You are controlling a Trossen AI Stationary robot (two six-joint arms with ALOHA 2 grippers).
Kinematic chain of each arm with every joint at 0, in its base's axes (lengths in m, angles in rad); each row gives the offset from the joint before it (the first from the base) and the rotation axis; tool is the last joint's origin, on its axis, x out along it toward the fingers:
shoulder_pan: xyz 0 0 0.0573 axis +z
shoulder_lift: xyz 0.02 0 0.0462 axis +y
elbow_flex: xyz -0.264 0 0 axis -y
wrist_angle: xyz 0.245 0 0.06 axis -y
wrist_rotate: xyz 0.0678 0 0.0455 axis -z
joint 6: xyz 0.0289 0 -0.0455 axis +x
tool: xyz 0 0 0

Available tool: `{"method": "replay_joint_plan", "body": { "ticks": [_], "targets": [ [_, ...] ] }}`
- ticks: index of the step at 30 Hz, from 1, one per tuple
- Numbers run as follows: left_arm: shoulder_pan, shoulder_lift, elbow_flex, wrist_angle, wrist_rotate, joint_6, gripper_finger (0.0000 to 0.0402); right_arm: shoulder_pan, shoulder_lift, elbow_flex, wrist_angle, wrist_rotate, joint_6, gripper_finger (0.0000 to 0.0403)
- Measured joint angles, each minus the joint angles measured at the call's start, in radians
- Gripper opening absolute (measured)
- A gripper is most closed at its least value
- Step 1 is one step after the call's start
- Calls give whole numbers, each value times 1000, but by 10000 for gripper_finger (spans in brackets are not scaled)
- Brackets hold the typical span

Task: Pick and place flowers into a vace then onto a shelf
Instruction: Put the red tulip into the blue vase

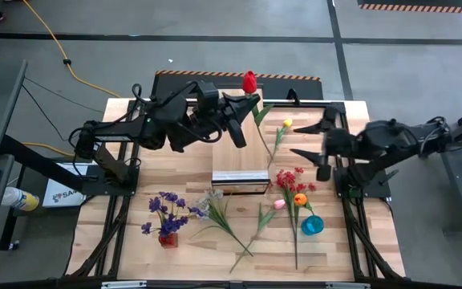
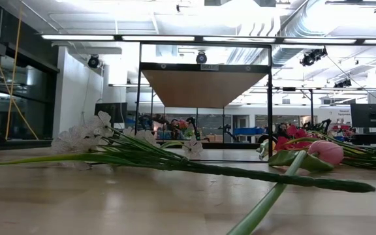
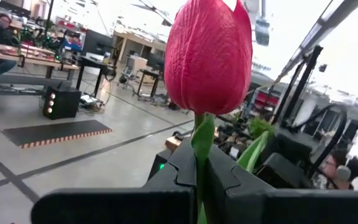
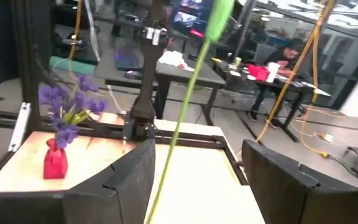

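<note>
A red tulip is lifted over the far end of the pale wooden shelf, with my left gripper shut on its stem. Its bloom stands above the fingers. The green stem hangs down beyond the fingertips of my right gripper, which is open to the right of the shelf and does not visibly touch it. On the table lie a yellow tulip, a red spray, an orange tulip, a pink tulip and a white spray. A red vase holds purple flowers. My left gripper pinches the tulip's stem just below the bloom between its two fingers. The fingers lie about level, coming from the table's left side, across the stem. The bloom stands upright above them and the stem hangs below, clear of the shelf and table.
A small blue vase stands at the near right, beside the long stems of the lying flowers. The white spray and pink tulip lie across the near part of the table. A black frame borders the table's far edge.
</note>
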State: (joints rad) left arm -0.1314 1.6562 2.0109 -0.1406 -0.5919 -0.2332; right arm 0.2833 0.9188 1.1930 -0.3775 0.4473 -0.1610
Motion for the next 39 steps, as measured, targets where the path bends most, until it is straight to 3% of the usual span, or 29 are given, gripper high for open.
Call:
{"method": "replay_joint_plan", "body": {
  "ticks": [11, 19, 26, 39],
  "targets": [
    [0, 0, 0, -51, 0, -19, 35, -224, 128, 37, 81, -328, 2, 230],
    [0, 0, 0, -109, -2, -26, 35, -308, 197, 37, 199, -561, 61, 229],
    [0, 13, 0, -132, -2, -26, 35, -330, 223, 37, 264, -639, 96, 228],
    [1, 23, 0, -131, -15, -34, 35, -330, 228, 36, 286, -663, 110, 219]
  ]
}}
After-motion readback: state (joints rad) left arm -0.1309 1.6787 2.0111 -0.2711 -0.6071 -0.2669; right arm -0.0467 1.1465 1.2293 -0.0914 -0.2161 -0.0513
